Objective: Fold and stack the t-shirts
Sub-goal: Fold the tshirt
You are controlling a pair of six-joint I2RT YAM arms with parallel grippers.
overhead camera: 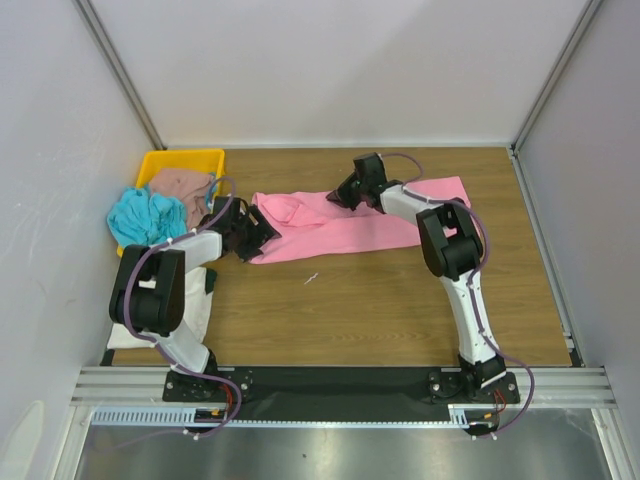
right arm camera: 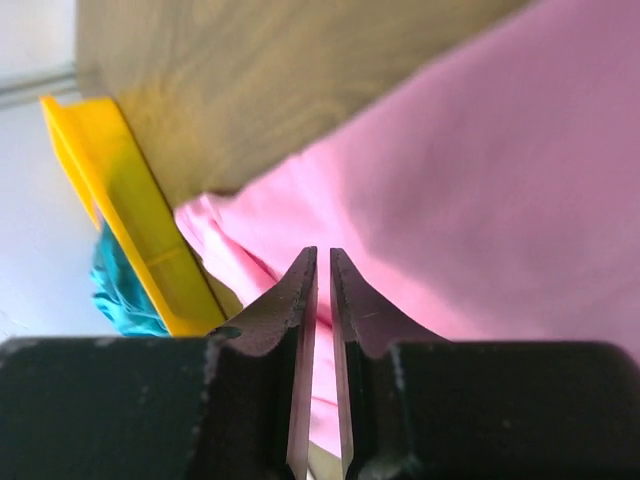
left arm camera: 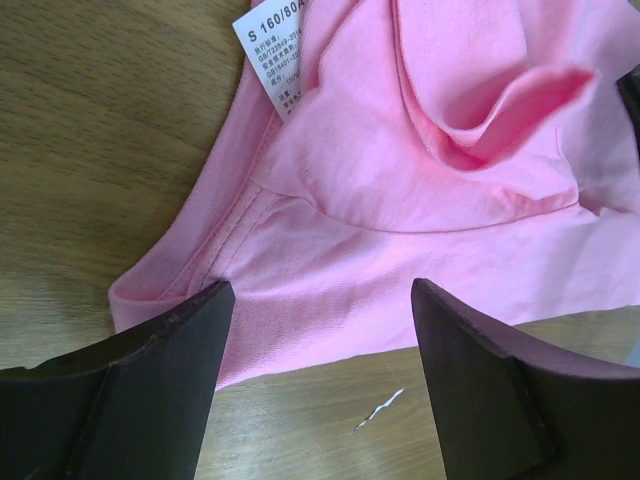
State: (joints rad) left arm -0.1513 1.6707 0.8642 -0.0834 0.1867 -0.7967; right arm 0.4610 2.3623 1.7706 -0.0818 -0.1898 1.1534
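Note:
The bright pink t-shirt (overhead camera: 350,225) lies spread lengthwise across the back of the table, with a raised fold near its left end. My left gripper (overhead camera: 258,232) is open just over that end; in its wrist view the hem (left arm camera: 400,200) and the gripper (left arm camera: 322,300) show, nothing between the jaws. My right gripper (overhead camera: 338,195) hovers over the shirt's upper edge (right arm camera: 500,150); its jaws (right arm camera: 323,255) stand shut to a hairline gap, nothing seen pinched. The turquoise t-shirt (overhead camera: 145,215) and the brown-pink t-shirt (overhead camera: 185,185) sit bunched at the yellow tray. A cream-white t-shirt (overhead camera: 130,335) lies under my left arm.
The yellow tray (overhead camera: 180,157) stands at the back left; it also shows in the right wrist view (right arm camera: 120,190). A small white scrap (overhead camera: 312,277) lies on the wood in front of the pink shirt. A size label (left arm camera: 275,50) shows on the shirt. Walls enclose three sides.

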